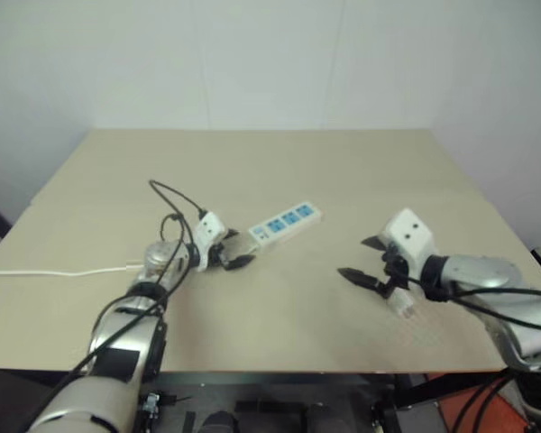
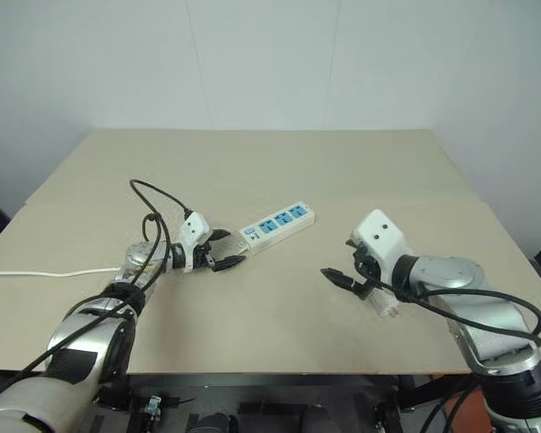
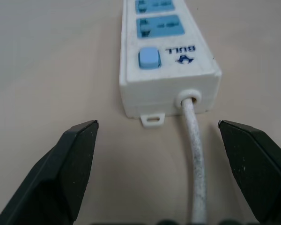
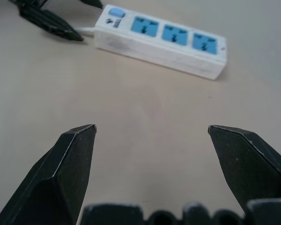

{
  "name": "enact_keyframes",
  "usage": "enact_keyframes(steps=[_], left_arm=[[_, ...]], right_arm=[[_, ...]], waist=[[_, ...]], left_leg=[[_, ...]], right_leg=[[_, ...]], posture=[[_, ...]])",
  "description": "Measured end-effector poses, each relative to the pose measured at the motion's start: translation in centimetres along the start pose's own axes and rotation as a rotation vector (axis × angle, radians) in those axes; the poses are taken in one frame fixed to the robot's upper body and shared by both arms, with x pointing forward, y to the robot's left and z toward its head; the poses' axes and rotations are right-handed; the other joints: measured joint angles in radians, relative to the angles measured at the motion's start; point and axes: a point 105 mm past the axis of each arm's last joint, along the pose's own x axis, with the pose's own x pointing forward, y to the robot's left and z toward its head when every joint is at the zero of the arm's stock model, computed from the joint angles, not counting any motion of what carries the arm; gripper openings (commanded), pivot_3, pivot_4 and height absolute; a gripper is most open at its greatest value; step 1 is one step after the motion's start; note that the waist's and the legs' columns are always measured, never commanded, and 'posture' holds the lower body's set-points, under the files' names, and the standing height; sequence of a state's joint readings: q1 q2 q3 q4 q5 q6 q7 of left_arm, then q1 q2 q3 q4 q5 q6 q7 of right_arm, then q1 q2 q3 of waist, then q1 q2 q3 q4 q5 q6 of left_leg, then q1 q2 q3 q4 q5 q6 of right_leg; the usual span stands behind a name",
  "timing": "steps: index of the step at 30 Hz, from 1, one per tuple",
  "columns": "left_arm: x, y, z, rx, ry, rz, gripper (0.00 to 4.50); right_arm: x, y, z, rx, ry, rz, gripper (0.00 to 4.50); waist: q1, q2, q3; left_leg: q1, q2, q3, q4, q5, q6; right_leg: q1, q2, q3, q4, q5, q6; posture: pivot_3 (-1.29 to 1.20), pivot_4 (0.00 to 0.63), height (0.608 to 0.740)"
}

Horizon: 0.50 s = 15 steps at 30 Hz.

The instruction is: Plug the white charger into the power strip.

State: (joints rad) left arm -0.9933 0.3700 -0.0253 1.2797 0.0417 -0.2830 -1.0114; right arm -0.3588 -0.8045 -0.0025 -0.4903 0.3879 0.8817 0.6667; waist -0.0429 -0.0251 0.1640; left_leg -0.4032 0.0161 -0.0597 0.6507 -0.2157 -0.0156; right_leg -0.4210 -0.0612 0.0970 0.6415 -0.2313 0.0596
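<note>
The strip (image 1: 285, 224) lies flat on the table (image 1: 279, 162), about at the centre, slanting from its near-left end to its far-right end. Its three blue sockets (image 4: 173, 34) face up in a row, with a blue switch (image 3: 148, 58) at the near-left end. The cord (image 3: 195, 159) leaves that same end and runs toward the left gripper (image 1: 233, 250), then shows again as a thin white line (image 1: 45, 271) across the table to the left edge.

The left gripper sits just beside the strip's cord end, low over the table, its two black fingers (image 3: 75, 164) spread wide on either side of the cord, touching neither cord nor strip; it holds nothing.

The right gripper (image 1: 363, 262) is well apart to the right, over bare table, pointing left toward the strip. Its fingers (image 4: 70, 164) are also spread wide and hold nothing.

A small white thing, probably the charger (image 1: 402, 301), lies on the table just near of the right gripper's wrist, partly hidden by it; I cannot tell which way it lies
</note>
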Motion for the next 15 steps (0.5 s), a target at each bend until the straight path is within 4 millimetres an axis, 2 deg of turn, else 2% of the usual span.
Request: enact_keyframes(steps=[4, 12, 15], left_arm=[[-0.3, 0.1, 0.2, -0.034, 0.097, -0.069, 2.65], [-0.4, -0.2, 0.1, -0.084, 0.117, -0.114, 0.03], [-0.4, -0.5, 0.1, -0.065, 0.107, -0.134, 0.01]], right_arm=[[0.6, 0.7, -0.1, 0.003, 0.015, 0.031, 4.50], [1.7, 1.4, -0.1, -0.016, 0.040, 0.067, 4.50], [1.8, 1.3, -0.1, -0.012, 0.041, 0.065, 4.50]], waist=[[-0.002, 0.000, 0.000], [-0.001, 0.000, 0.000], [0.000, 0.000, 0.000]], left_leg=[[0.000, 0.000, 0.000, 0.000, 0.000, 0.000], [0.000, 0.000, 0.000, 0.000, 0.000, 0.000], [0.000, 0.000, 0.000, 0.000, 0.000, 0.000]], right_leg=[[0.000, 0.000, 0.000, 0.000, 0.000, 0.000], [0.000, 0.000, 0.000, 0.000, 0.000, 0.000], [0.000, 0.000, 0.000, 0.000, 0.000, 0.000]], posture=[[0.00, 0.150, 0.740], [0.00, 0.150, 0.740], [0.00, 0.150, 0.740]])
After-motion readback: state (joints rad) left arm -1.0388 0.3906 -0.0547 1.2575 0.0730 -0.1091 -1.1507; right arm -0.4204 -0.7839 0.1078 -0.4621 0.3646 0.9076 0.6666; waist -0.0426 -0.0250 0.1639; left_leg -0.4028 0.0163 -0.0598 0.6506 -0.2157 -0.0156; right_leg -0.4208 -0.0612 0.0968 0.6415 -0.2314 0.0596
